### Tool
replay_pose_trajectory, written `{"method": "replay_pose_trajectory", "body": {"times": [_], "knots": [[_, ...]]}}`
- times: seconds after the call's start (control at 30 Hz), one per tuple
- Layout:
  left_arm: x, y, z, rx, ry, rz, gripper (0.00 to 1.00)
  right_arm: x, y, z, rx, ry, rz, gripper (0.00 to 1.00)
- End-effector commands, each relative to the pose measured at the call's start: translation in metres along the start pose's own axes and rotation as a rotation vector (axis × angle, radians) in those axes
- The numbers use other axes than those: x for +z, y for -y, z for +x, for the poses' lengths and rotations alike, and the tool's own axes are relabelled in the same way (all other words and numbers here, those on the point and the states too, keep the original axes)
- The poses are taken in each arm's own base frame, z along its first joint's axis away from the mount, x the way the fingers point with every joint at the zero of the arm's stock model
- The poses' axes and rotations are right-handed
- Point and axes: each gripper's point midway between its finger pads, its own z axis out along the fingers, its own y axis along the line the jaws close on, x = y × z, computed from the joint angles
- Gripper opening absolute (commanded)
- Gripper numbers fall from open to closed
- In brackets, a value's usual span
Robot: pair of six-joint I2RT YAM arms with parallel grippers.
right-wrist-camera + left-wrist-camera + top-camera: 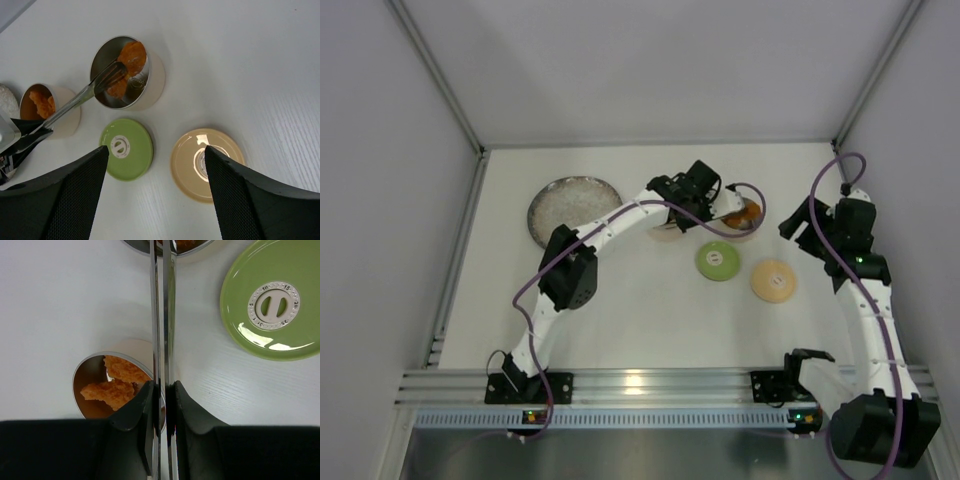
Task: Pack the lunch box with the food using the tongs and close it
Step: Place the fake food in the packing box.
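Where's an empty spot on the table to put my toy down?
The widest bare table lies between the green lid, the tan lid and the near edge. There's a bare strip behind the plate too. It's crowded by the tins, where the tongs reach in.

In the left wrist view the tongs [162,315] run off the top edge, tips unseen, with the far tin [134,244] cropped there. The left claw [163,390] covers the lower part of the near tin [82,375]. The right edge crops the green lid [270,300].
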Motion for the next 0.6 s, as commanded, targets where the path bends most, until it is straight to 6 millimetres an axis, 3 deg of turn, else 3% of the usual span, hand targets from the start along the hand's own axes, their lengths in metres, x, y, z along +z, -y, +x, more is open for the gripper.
{"method": "replay_pose_trajectory", "body": {"times": [0.0, 0.1, 0.13, 0.3, 0.33, 0.47, 0.57], "knots": [[-0.001, 0.001, -0.004, 0.086, -0.040, -0.030, 0.00, 0.001, 0.005, -0.003, 0.010, 0.006, 0.014, 0.77], [-0.004, -0.005, -0.014, 0.069, -0.009, -0.050, 0.02, 0.001, 0.002, -0.004, 0.003, 0.002, 0.005, 0.77], [-0.005, -0.007, -0.016, 0.067, -0.005, -0.055, 0.10, 0.001, 0.000, -0.003, 0.001, -0.003, -0.010, 0.77], [-0.009, -0.003, -0.014, 0.058, -0.003, -0.046, 0.27, 0.008, -0.002, 0.000, 0.010, -0.026, -0.025, 0.78], [-0.012, -0.004, -0.018, 0.046, 0.019, -0.052, 0.35, 0.009, -0.003, 0.001, 0.014, -0.028, -0.030, 0.77], [-0.020, -0.009, -0.031, 0.026, 0.067, -0.068, 0.53, 0.010, -0.003, 0.003, 0.010, -0.034, -0.031, 0.79], [-0.024, -0.011, -0.036, 0.020, 0.082, -0.070, 0.56, 0.010, -0.001, 0.003, 0.004, -0.032, -0.025, 0.80]]}}
